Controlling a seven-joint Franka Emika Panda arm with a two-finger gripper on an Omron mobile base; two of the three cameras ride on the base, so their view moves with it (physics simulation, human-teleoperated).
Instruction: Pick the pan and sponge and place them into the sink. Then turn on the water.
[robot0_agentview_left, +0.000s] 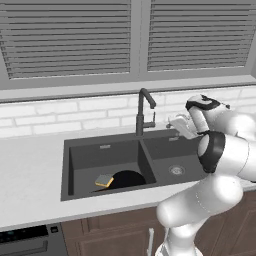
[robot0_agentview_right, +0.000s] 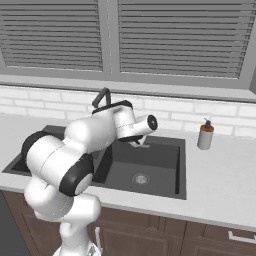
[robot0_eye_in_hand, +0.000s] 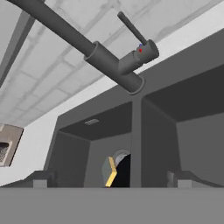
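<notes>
In the left base view, a pale countertop (robot0_agentview_left: 30, 175) ran across the scene, and the dark grey double-basin sink (robot0_agentview_left: 66, 170) was set into it. The black pan (robot0_agentview_left: 127, 178) lay flat on the floor of the left basin, toward its front right corner. The yellow sponge (robot0_agentview_left: 104, 180) with its grey-green layer rested just at the pan's left edge, touching or overlapping it. Behind the divider between the basins stood the dark gooseneck faucet (robot0_agentview_left: 142, 112), its spout arching toward the right. To the right of the faucet the white arm reached in above the right basin, where a round metal drain (robot0_agentview_left: 176, 170) showed on the basin floor.

In the hand view, the faucet body crossed the upper part of the picture, with its thin lever handle (robot0_eye_in_hand: 130, 27) sticking up from a side knob bearing small red and blue marks. Below, the sponge and pan appeared in the left basin beside the divider. The gripper (robot0_eye_in_hand: 110, 180) had its two pale grey fingertips standing wide apart at the bottom corners, fully spread and holding nothing.

In the right base view, an orange-capped soap dispenser (robot0_agentview_right: 205, 135) stood on the counter to the right of the sink, well apart from it.
</notes>
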